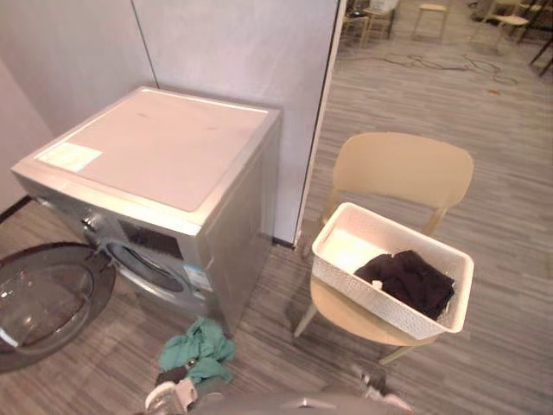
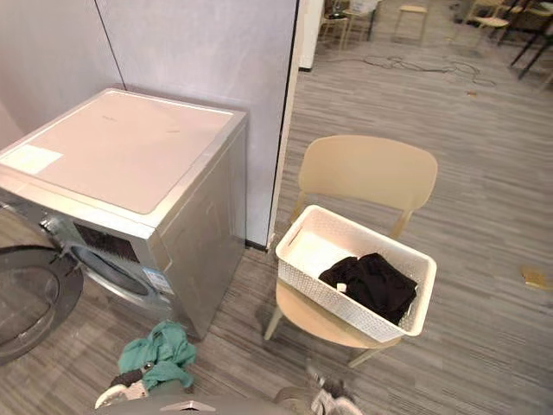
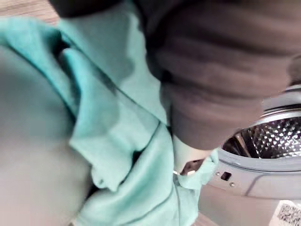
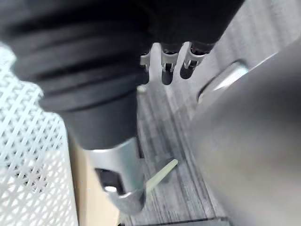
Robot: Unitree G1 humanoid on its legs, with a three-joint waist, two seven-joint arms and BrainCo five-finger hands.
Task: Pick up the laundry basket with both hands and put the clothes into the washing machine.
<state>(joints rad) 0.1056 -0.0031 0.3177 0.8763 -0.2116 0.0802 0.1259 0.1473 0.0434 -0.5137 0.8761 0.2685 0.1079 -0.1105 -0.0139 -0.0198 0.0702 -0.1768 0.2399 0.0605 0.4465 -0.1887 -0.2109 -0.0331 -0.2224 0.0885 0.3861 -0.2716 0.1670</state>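
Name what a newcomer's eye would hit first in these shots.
The white laundry basket holding dark clothes sits on a beige chair, to the right of the silver washing machine. The machine's round door is swung open. A teal garment is bunched low in front of the machine, close against the left robot hand.

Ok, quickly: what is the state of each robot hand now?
Left robot hand: nearly closed, gripping the teal cloth.
Right robot hand: open, holding nothing.
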